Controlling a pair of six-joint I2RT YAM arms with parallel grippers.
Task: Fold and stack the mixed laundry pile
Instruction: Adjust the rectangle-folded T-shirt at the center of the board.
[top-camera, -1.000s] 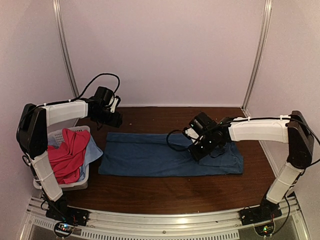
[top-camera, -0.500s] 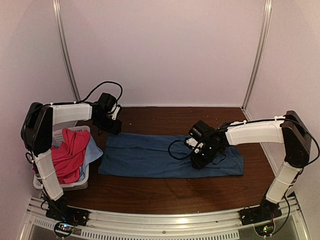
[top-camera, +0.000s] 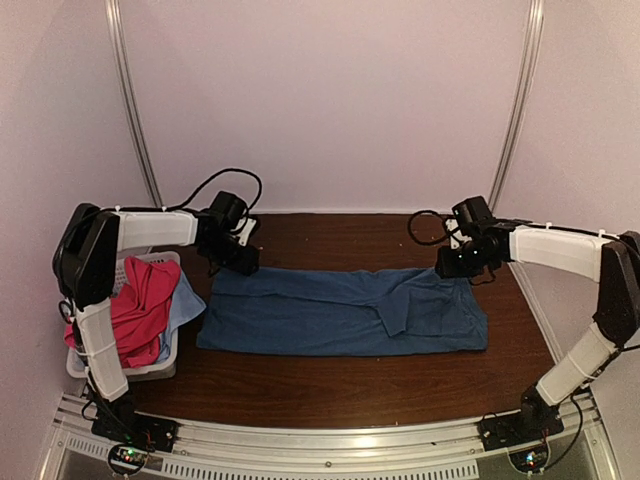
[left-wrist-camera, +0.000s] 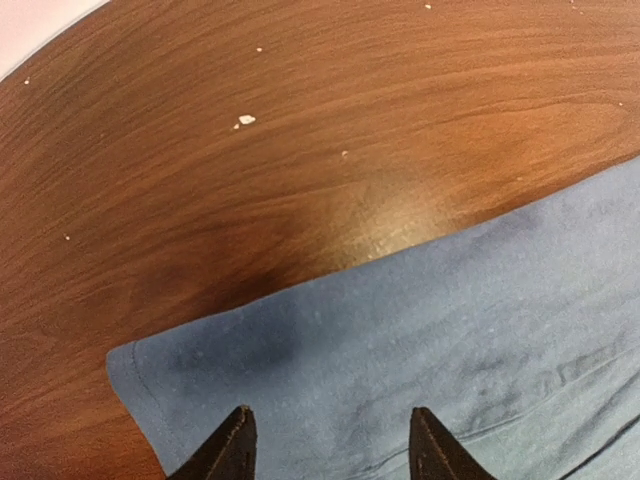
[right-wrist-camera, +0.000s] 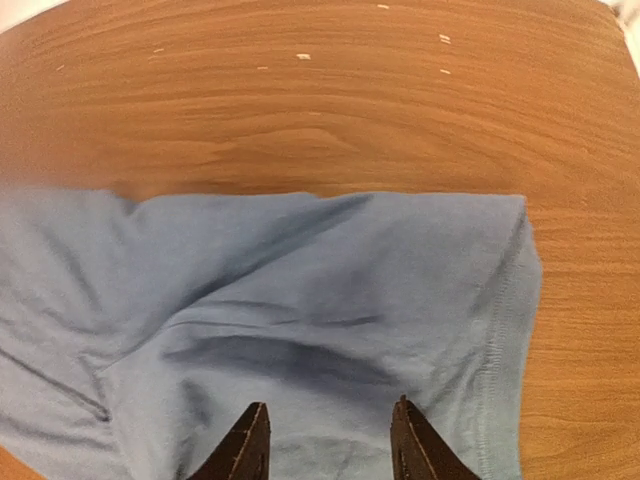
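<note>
At the left, the white basket (top-camera: 168, 368) stands on the worktop (top-camera: 350, 390). It holds the magenta-pink shirt (top-camera: 135, 315), with the pale light-blue cloth (top-camera: 188, 305) beside it at the right wall; both are not yet folded. Just right of the basket, the left arm (top-camera: 150, 228) reaches to the far left corner of the dark blue T-shirt (top-camera: 320, 315). In its wrist view the left jaws are spread apart and hold nothing, placed over that corner. The T-shirt lies flat in the middle of the worktop as a long band, with one sleeve turned in on its right half. At the right, the right arm (top-camera: 560, 248) brings the right jaws over the far right corner, also parted and empty.

I judge the step in hand is the folding of the T-shirt, the first garment of three. The next move calls for both jaws to go down together, pinch the two far corners through all layers, and carry them evenly, so the band does not twist.
</note>
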